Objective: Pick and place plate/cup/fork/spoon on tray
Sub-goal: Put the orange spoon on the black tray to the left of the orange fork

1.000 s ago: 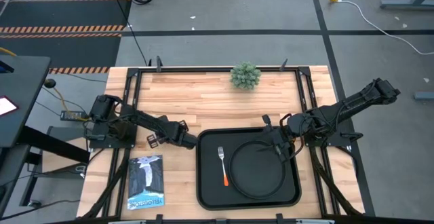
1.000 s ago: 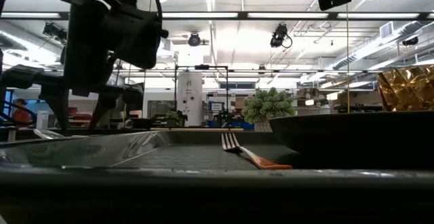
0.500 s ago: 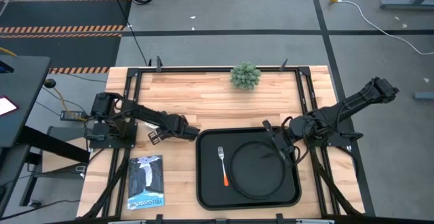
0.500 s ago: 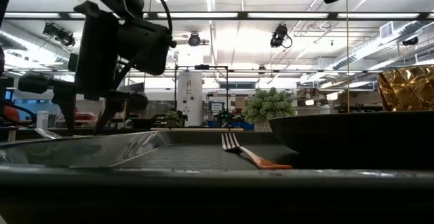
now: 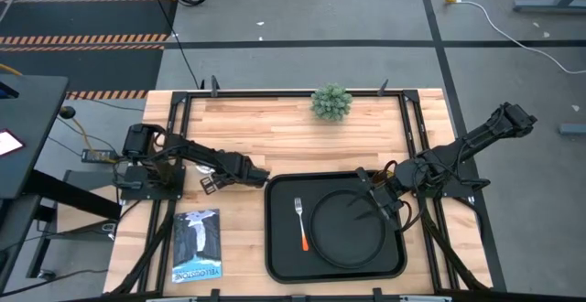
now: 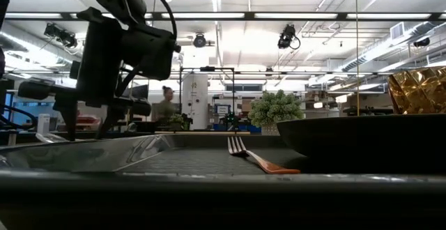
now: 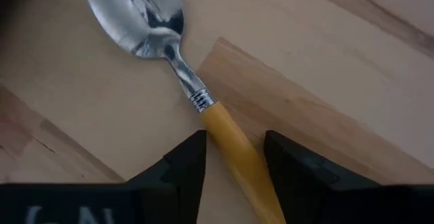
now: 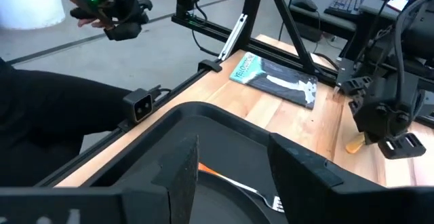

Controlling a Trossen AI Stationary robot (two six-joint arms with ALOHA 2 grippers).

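- Fingers [image 7: 186,166] of the left gripper [image 7: 234,163] are standing apart on either side of the spoon's orange handle, straddling it; whether the pads are touching the handle cannot be told.
- Lying flat on the wooden table [image 5: 275,133], the spoon [image 7: 183,81] is showing its silver bowl pointing away from the left wrist camera and its orange handle running back between the two fingers.
- From above, the left gripper [image 5: 255,179] is sitting just beside the tray's left edge, near its far corner, with the arm reaching in from the table's left side.
- The right gripper [image 5: 371,203] is hovering over the right part of the plate [image 5: 346,228], and its fingers [image 8: 186,166] are partly open with nothing between them.
- That plate is resting inside the tray [image 5: 279,256], filling the tray's right part.
- The fork [image 5: 300,223] is lying in the tray just left of the plate, tines toward the far edge and orange handle toward the near edge.
- At table height, the fork [image 6: 259,160] is showing on the tray floor, and the cup [image 6: 418,90] is appearing at the picture's right edge behind the plate's rim; it cannot be made out in the overhead picture.
- A small potted plant [image 5: 330,102] is standing at the table's far edge, and a booklet [image 5: 198,244] is lying on the wood to the left of the tray.
- A person [image 6: 165,104] is standing far back in the room.
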